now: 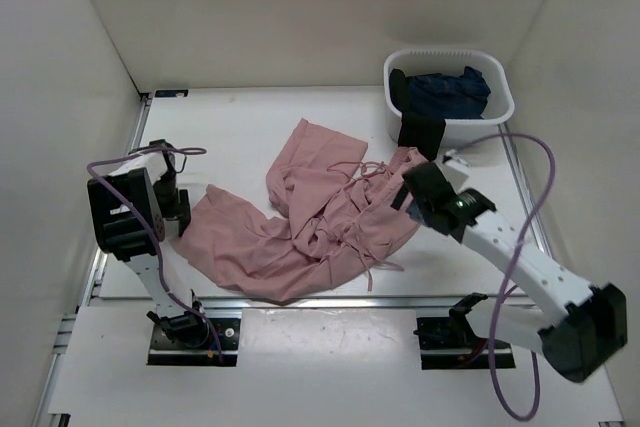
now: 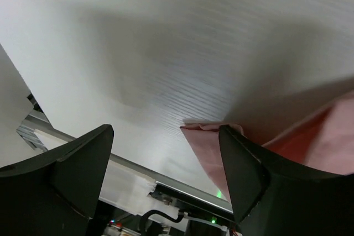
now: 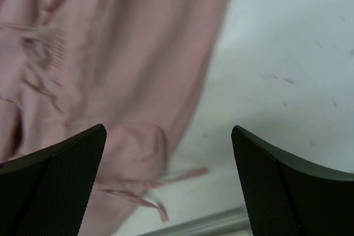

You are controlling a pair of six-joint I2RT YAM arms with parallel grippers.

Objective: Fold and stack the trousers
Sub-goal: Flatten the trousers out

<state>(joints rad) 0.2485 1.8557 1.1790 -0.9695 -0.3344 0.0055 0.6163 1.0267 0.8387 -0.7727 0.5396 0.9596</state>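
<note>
Inspection of the work area. The dusty-pink trousers lie crumpled across the middle of the counter. One leg reaches toward the far side, another stretch runs toward the left arm, and the gathered waist sits to the right with its drawstring cords trailing toward the near edge. No fold is formed and nothing is stacked, so I judge the task to be at the spreading stage.

The left pincer sits low at the cloth's left edge. Its jaws stand wide apart and hold nothing, and a pink hem lies just beside its right finger. The right pincer is over the waist end, likewise wide open and empty. That view is blurred, so I cannot say whether it touches the fabric.

The two arms flank opposite ends of the garment, probably so it can be drawn out flat. A white basket holding a dark blue garment stands at the far right corner, apart from the trousers.
</note>
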